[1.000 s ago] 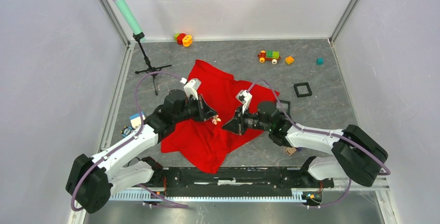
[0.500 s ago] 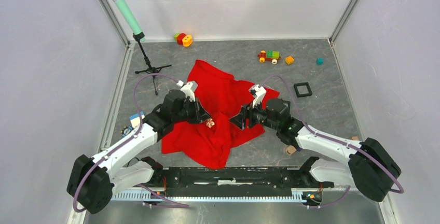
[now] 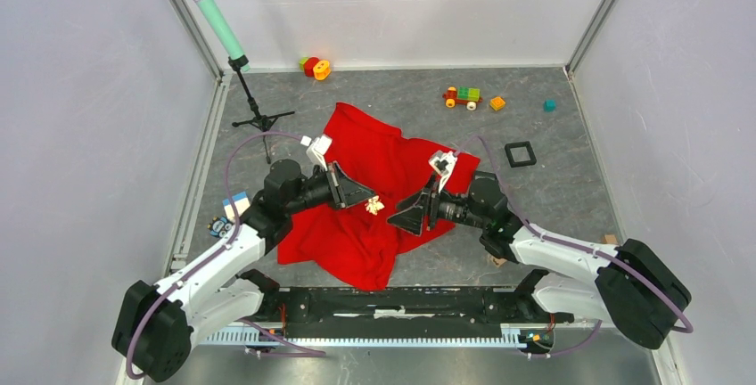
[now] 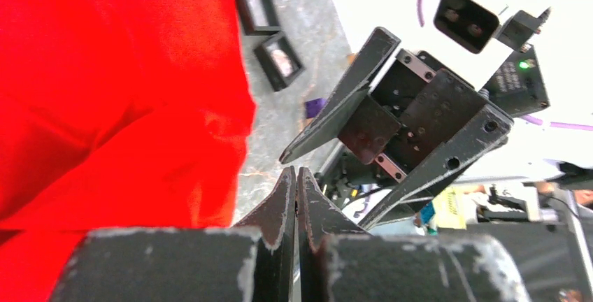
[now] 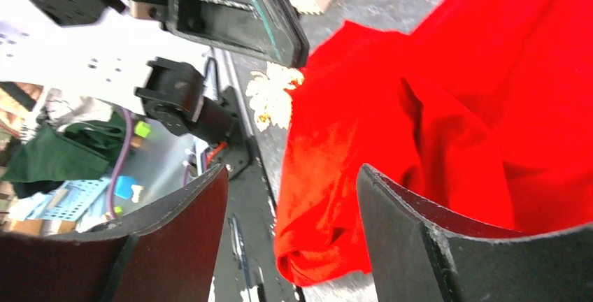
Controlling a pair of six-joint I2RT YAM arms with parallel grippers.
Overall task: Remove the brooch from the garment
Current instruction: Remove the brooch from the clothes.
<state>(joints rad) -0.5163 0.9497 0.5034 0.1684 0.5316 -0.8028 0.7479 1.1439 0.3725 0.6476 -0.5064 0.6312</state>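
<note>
Brooch (image 3: pixel 374 206), gold, hangs clamped at the tip of my left gripper (image 3: pixel 369 200), jaws pressed together on it, high over the red garment (image 3: pixel 383 153), while my right gripper (image 5: pixel 294 169) faces it, jaws spread apart.

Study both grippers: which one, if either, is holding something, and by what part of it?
The left gripper, shut, seems to pinch the brooch by one edge, right at its fingertips. The right gripper is open and holds nothing.
</note>
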